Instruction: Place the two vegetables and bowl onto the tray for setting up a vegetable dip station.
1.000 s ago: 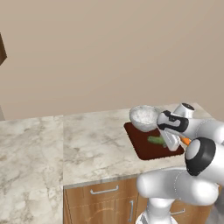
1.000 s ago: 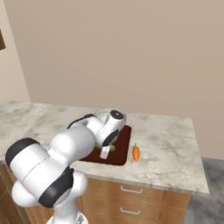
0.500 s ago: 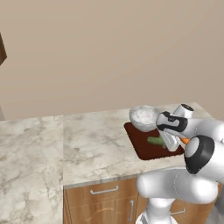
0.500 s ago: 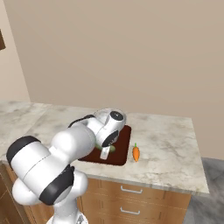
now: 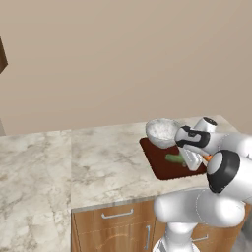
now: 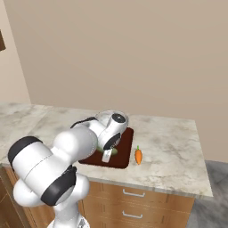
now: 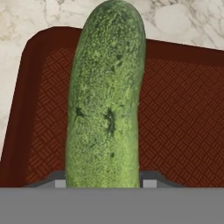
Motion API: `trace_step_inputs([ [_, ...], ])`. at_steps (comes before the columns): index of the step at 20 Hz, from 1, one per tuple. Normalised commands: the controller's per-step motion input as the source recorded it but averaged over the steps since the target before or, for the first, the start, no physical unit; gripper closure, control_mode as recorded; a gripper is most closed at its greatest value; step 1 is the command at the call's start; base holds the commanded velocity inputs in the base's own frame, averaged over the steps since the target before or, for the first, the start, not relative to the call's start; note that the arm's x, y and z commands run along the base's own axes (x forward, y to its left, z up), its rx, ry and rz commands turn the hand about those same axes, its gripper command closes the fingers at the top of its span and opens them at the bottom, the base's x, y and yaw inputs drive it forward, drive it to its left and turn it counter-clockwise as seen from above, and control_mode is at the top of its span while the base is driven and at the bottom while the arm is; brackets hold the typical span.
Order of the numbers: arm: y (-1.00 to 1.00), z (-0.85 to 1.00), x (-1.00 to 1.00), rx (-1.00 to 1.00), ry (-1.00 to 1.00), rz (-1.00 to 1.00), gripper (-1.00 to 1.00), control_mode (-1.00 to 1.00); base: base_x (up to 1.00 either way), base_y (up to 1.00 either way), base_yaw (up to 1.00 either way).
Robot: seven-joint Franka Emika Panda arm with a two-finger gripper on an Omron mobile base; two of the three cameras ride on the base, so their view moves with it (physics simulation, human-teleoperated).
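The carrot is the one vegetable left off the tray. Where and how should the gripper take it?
Grip the carrot across its thick orange middle, coming straight down from above. It lies flat on the counter beside the tray, with bare counter on both long sides for the fingers.

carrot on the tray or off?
Off. The carrot lies on the counter just past the tray's right edge in the right base view; cucumber is over the tray.

We see the dark green cucumber (image 7: 107,100) held in the gripper over the reddish-brown tray (image 7: 183,113), with the speckled bowl (image 5: 161,132) at the tray's far end. The orange carrot (image 6: 138,156) lies on the marble just beside the tray.
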Motion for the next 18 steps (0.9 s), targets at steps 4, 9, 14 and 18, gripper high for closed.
trace_step_inputs([
  [4,0.00,0.00,0.07,0.00,0.00,0.00,1.00,-1.00,0.00,0.00,0.00],
  [9,0.00,0.00,0.11,0.00,0.00,0.00,1.00,-1.00,0.00,0.00,0.00],
  [14,0.00,0.00,0.15,0.00,0.00,0.00,1.00,-1.00,0.00,0.00,0.00],
  [18,0.00,0.00,0.11,0.00,0.00,0.00,1.00,-1.00,0.00,0.00,0.00],
])
